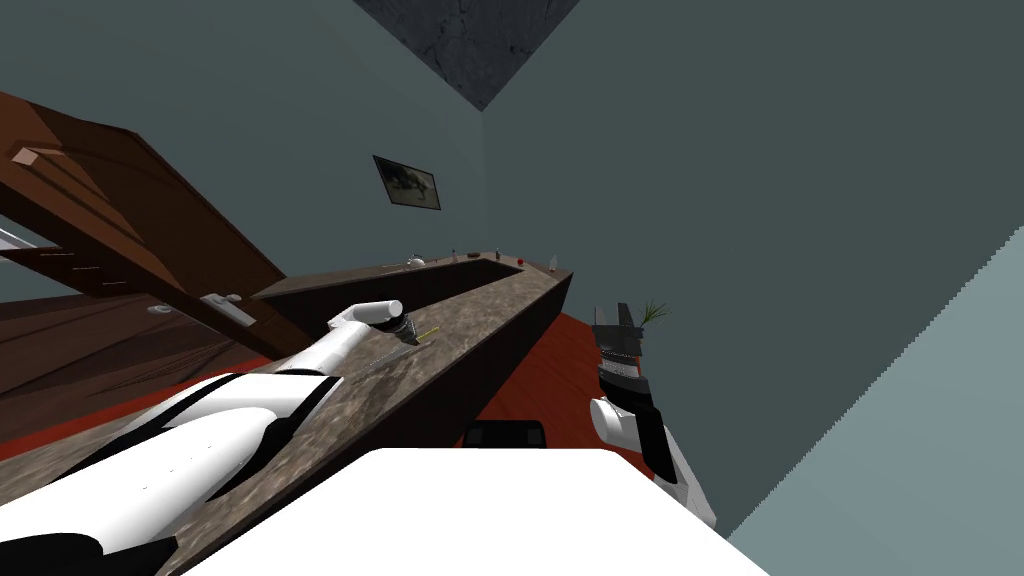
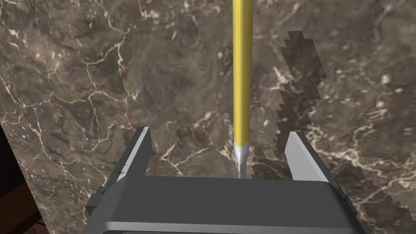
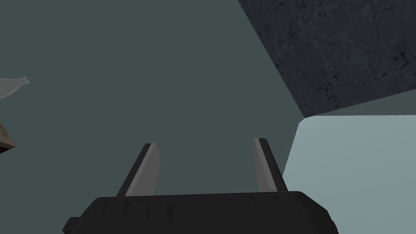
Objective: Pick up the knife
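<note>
"Looking at the knife (image 2: pixel 242 73) first: where does it lie?"

"Flat on the brown marbled desk (image 2: pixel 81 81), at about 11 o'clock from me in the head view. The left arm (image 1: pixel 340 345) reaches out over that spot."

"And the left jaws?"

"Spread wide, pinching nothing, and pointed down at the desk. The knife's grey metal end, where the yellow handle stops, sits in the gap between the two fingers (image 2: pixel 302 156). It is nearer one finger than the other and touches neither."

"Which way does its long axis run?"

"Straight out from the jaws at their 12 o'clock, with the handle leading away and the blade passing under the dark body. So the fingers stand at 3 and 9 o'clock to the knife, and closing would press it across its thin width, which I judge the right way round."

"Is the right arm (image 1: pixel 625 400) any use here?"

"Hardly. It hangs off the desk's edge at about 2 o'clock from me, well apart from the knife, and the right jaws are spread too and hold nothing. The left is plainly nearer. I would shift it a touch sideways to centre the knife, lower it and close."
</note>
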`<state>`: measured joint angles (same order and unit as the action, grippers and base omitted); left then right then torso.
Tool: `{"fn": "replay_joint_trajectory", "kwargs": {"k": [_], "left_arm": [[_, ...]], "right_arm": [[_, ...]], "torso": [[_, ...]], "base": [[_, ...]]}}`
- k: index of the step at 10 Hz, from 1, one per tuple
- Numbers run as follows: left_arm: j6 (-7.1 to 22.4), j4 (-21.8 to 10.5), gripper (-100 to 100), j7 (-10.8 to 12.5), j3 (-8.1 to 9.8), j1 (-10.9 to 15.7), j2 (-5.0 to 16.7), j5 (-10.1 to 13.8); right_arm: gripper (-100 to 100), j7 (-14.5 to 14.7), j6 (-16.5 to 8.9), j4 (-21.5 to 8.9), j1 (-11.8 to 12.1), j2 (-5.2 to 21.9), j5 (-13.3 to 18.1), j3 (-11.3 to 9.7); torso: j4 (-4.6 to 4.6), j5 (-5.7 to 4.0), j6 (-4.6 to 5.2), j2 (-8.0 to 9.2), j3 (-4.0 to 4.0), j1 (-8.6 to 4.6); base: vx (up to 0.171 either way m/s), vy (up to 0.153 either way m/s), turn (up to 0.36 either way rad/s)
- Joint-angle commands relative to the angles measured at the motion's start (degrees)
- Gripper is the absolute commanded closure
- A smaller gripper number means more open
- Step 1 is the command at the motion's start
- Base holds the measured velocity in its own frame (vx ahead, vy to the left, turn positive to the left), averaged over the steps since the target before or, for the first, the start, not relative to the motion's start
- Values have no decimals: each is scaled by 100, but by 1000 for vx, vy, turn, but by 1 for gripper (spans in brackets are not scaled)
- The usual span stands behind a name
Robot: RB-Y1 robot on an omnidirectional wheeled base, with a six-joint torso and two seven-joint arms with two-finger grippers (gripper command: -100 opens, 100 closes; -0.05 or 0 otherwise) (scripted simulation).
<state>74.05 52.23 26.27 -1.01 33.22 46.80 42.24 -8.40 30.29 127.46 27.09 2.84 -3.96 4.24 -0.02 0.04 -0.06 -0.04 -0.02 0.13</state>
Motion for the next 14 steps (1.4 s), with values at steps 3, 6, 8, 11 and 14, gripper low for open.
{"fn": "replay_joint_trajectory", "kwargs": {"k": [3, 6, 8, 11, 14], "left_arm": [[477, -707, -100, -49, -100, 306, 96, 250], [886, -1051, -100, -63, -157, 455, 158, 406], [1117, -1281, -100, -75, -198, 551, 195, 511], [1175, -1287, 0, -82, -192, 530, 221, 545], [1041, -1306, -100, 318, -359, 725, -211, 308]], "right_arm": [[0, 0, 0, 0, 0, 0, 0, 0], [0, 0, 0, 0, 0, 0, 0, 0], [0, 0, 0, 0, 0, 0, 0, 0], [0, 0, 0, 0, 0, 0, 0, 0], [0, 0, 0, 0, -1, 0, 0, 0]], "torso": [[-1, 0, 0, -5, -3, 1], [0, 1, -1, 0, 0, 2], [0, 1, 0, 4, 2, -3], [1, -2, 0, 5, 3, -14], [3, 1, 3, 18, 10, 0]], "base": [[21, 41, -24], [11, 42, -19], [-7, 19, -37], [-1, 1, -3], [-40, 41, -73]]}}
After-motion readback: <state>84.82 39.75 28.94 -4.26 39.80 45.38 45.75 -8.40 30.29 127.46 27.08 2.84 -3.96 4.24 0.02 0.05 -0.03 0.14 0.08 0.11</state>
